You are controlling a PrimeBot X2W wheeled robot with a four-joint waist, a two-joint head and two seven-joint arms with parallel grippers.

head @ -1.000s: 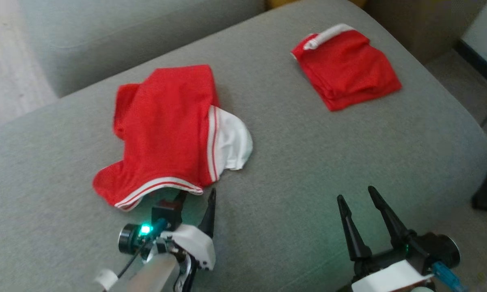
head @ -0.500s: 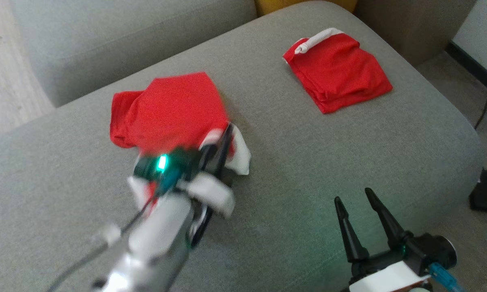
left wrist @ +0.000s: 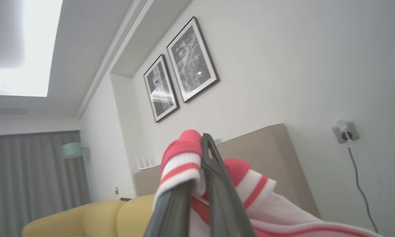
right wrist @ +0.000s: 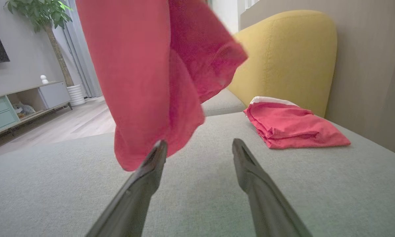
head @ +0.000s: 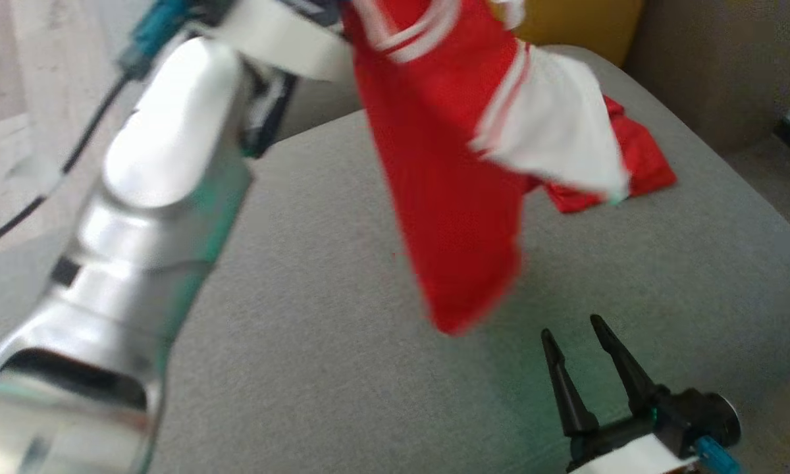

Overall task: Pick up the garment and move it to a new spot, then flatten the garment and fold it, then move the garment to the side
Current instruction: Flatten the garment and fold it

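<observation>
The garment (head: 447,197), red mesh with white striped trim and a white panel, hangs in the air above the grey sofa seat (head: 329,355), off the cushion. In the left wrist view my left gripper (left wrist: 199,144) is shut on its striped hem (left wrist: 181,161), fingers pointing up toward the wall. My left arm (head: 164,171) rises large at the left of the head view. My right gripper (head: 571,327) stands open low at the right, nothing between its fingers. In the right wrist view the garment (right wrist: 144,82) dangles just beyond the right gripper (right wrist: 199,143).
A second red garment (head: 638,164), folded, lies at the seat's far right (right wrist: 293,126). A yellow armchair (right wrist: 283,49) stands behind it. The seat's edge drops to the floor on the right.
My left gripper closed on the garment's hem and lifted it high off the seat. The head camera tilted. The right gripper stayed open in place.
</observation>
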